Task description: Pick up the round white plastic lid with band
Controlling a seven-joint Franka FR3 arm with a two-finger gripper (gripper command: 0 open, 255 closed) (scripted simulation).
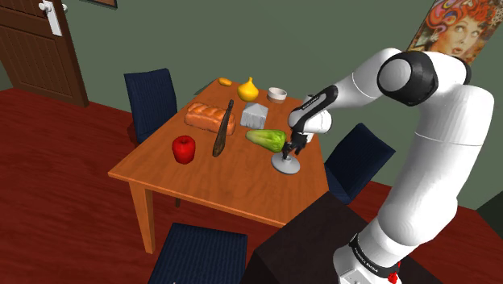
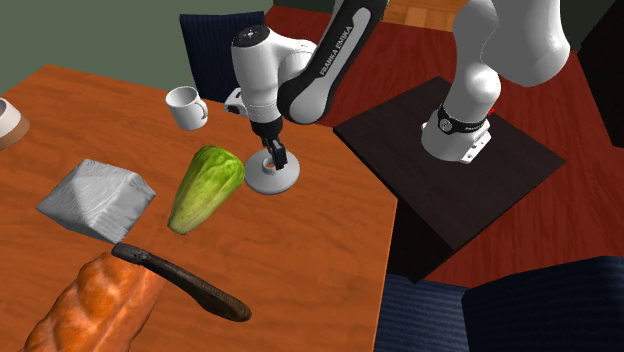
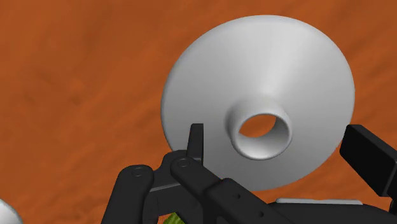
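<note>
- The round lid [image 1: 285, 166] [image 2: 286, 183] [image 3: 299, 70] looked pale grey-white, with a raised ring at its middle through which the worktop's orange-brown surface showed.
- It lay flat on the wooden worktop [image 1: 201, 179] [image 2: 320, 250], near the edge closest to the robot's dark stand [image 2: 470, 180].
- In the shoulder view it sat at about 5 o'clock from a green leafy vegetable [image 1: 267, 139] [image 2: 205, 186]. In the second exterior view it sat at about 3 o'clock from that vegetable, just beside it.
- The black claw [image 1: 292, 150] [image 2: 273, 156] [image 3: 276, 135] pointed down over the lid's middle.
- Its fingers [image 3: 196, 137] stood apart, one on each side of the raised ring. In the wrist view a gap showed between finger and ring, so the claw had hold of nothing.
- In the second exterior view a white mug [image 2: 185, 107] stood at about 10 o'clock from the lid, well apart from it.
- In the shoulder view a red pepper [image 1: 184, 148] lay at about 9 o'clock from the lid, across the worktop.
- A bread loaf [image 1: 210, 118] lay at about 1 o'clock from the pepper, with a long dark utensil [image 1: 223, 129] beside it.
- A pale grey block [image 1: 255, 115] [image 2: 97, 198] sat at about 11 o'clock from the vegetable in the shoulder view.
</note>
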